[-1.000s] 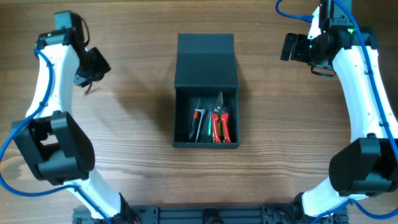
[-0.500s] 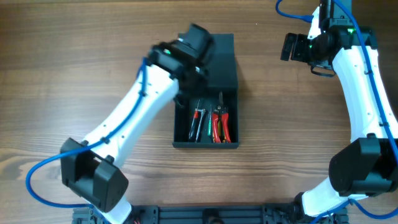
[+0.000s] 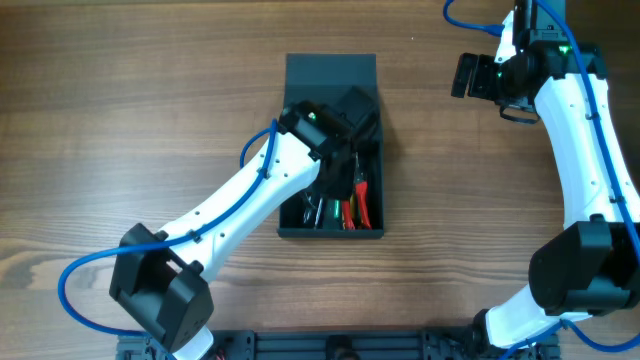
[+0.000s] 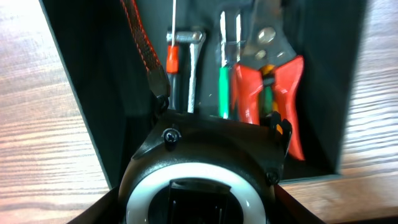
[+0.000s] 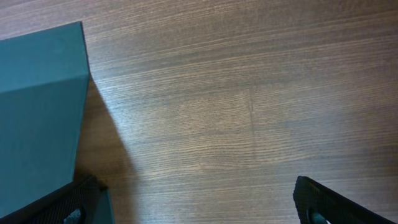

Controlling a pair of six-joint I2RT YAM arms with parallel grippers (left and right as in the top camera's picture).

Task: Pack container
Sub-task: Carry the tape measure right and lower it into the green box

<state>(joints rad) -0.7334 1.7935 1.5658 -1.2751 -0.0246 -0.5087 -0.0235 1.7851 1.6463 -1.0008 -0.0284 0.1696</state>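
My left gripper (image 4: 198,205) has swung in over the box (image 3: 330,75), clasping a black item (image 4: 205,146) to set beside the tools (image 4: 273,93); my right gripper (image 5: 196,198) waits open, out of the way.

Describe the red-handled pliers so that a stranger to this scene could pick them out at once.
In the middle of the wooden table lies an open dark teal-grey container. The pliers lie at the right side of its compartment; alone among the slim tools there, they have two thick red handles.
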